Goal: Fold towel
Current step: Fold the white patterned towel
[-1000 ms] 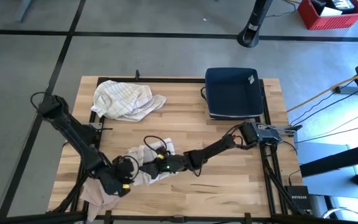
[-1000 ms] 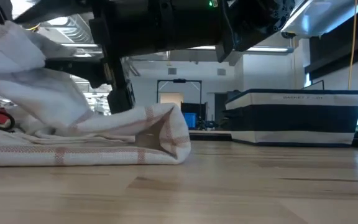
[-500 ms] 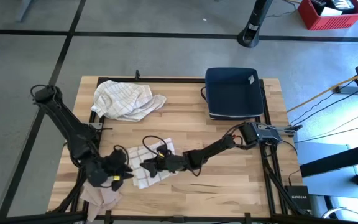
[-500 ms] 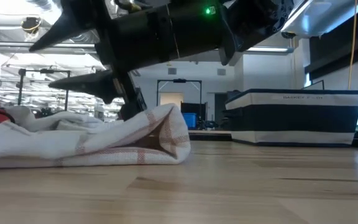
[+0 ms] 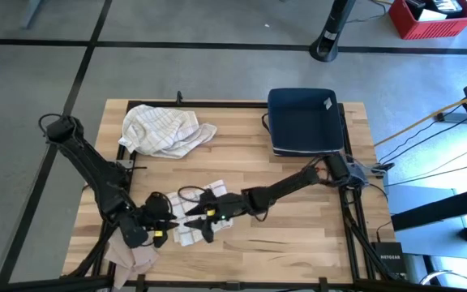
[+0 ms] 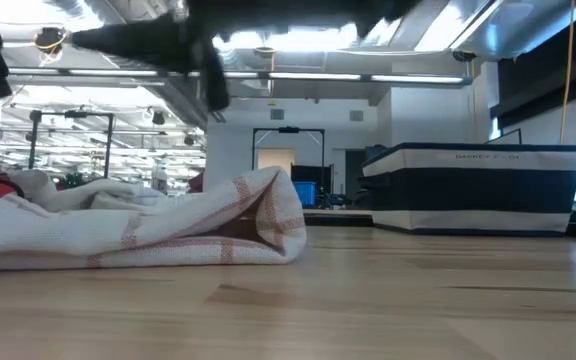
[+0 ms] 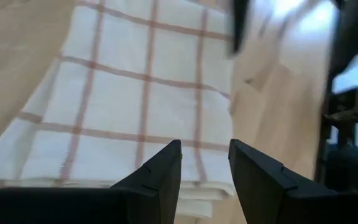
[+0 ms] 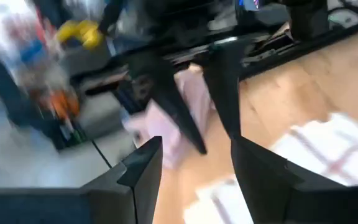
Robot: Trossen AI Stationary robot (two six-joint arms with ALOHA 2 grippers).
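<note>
Towels: 1 folded (image 5: pixel 199 217), 1 crumpled (image 5: pixel 164 130); 1 basket (image 5: pixel 303 120)

Heads up: towel (image 6: pixel 138 225) cut by left edge in your low view, far end unseen. Right pincer (image 5: pixel 209 221) and left pincer (image 5: pixel 164 227) overlap towel from above, cloth beneath hidden. Right wrist view motion-blurred, background unreadable. Left wrist view: towel's (image 7: pixel 135 106) near edge hidden behind fingers (image 7: pixel 160 177). Pink cloth (image 5: pixel 132 255) at bench (image 5: pixel 298 235) corner partly under left arm.
</note>
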